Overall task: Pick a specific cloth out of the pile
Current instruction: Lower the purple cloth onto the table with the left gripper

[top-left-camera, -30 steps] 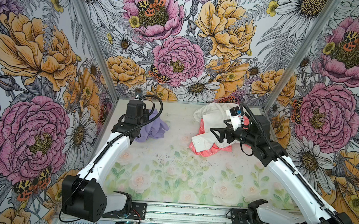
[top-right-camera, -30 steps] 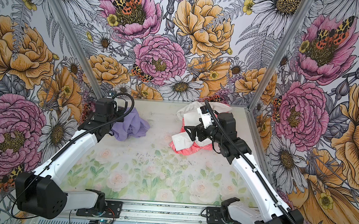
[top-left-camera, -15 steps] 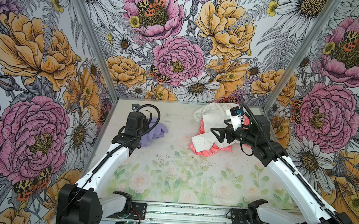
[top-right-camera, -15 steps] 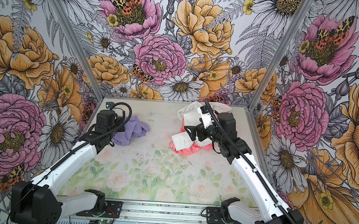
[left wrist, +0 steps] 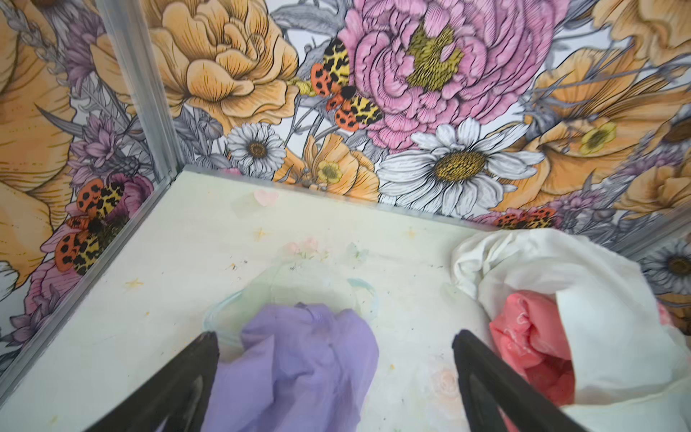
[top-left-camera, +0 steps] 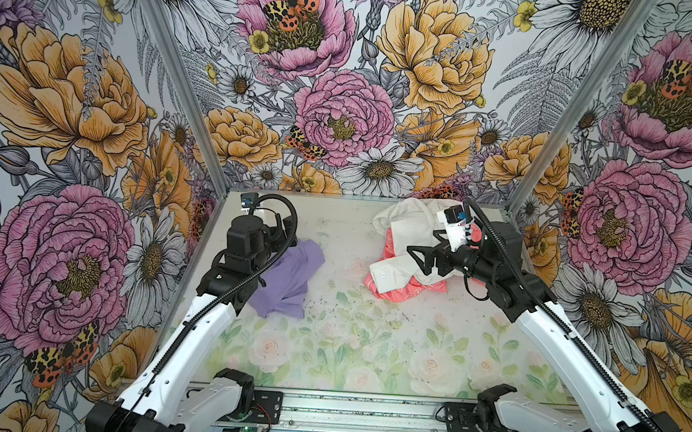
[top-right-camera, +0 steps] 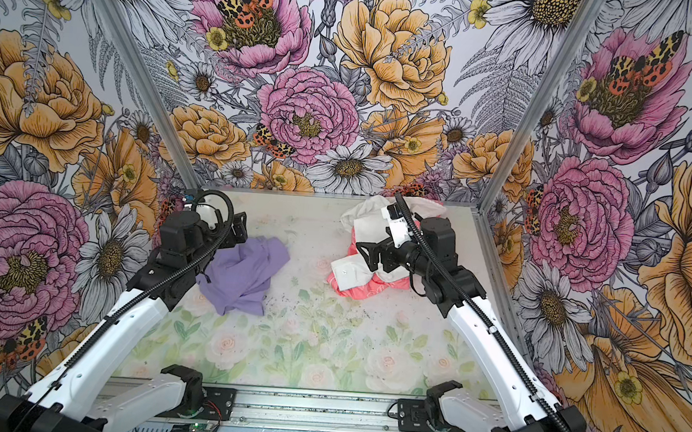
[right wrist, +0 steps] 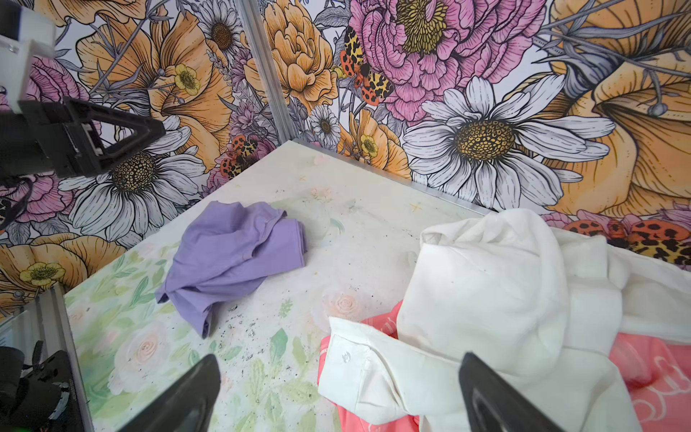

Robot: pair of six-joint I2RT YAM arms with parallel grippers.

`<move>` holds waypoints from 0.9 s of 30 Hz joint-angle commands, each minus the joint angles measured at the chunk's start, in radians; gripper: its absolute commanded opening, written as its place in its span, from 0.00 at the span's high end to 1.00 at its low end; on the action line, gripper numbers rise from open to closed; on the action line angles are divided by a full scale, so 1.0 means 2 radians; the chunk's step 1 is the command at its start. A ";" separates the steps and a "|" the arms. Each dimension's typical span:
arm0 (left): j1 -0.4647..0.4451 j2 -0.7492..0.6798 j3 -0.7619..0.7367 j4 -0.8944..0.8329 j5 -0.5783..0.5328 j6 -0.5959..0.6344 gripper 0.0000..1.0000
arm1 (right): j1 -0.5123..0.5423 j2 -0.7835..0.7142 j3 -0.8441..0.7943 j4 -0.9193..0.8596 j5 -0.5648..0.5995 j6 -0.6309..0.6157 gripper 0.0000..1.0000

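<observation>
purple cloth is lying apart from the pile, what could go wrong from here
1. Left tool is open well above the purple cloth; coming down, a finger may snag and drag it.
2. Right tool hangs open above the white shirt; dropping, it might catch the cuff and tug the pile sideways.

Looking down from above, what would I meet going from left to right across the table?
Left arm's black wrist → lavender cloth → pile of white shirt and coral-pink cloth.
</observation>
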 commanded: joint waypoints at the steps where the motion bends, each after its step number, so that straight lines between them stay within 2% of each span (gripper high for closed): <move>1: -0.003 0.004 0.001 0.015 0.034 -0.010 0.01 | 0.002 -0.006 0.005 0.009 0.005 -0.003 0.01; 15: 0.014 0.112 -0.094 0.133 0.089 -0.084 0.01 | 0.002 -0.013 -0.001 0.009 0.011 -0.003 0.00; 27: 0.052 0.280 -0.131 0.228 0.140 -0.141 0.01 | 0.003 -0.012 -0.004 0.008 0.020 -0.004 0.00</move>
